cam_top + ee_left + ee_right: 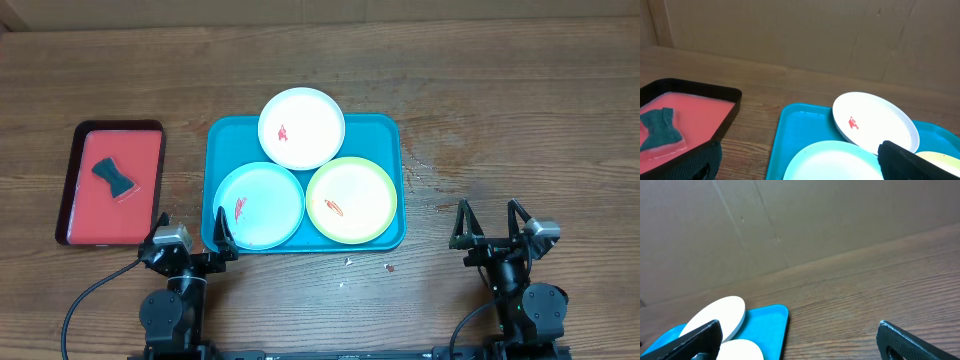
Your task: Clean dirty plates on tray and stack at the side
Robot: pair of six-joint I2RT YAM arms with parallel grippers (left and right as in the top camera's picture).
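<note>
Left gripper [190, 230] is spread wide and empty at the near-left corner of the large teal-blue rectangular plastic tray [392, 135]. Right gripper [489, 215] is also wide and empty, over the brown wooden table [540, 100] right of the tray. On the tray are round red-smeared plastic plates. White plate [301, 128] sits far, overlapping light blue plate [258, 205] near left and yellow-green plate [351, 200] near right. Smaller red tray with dark rim [140, 200] sits left, holding a dark bow-shaped cloth [113, 177]. Crumbs [388, 267] lie near the tray. Plain brown board wall [790, 35] stands behind.
</note>
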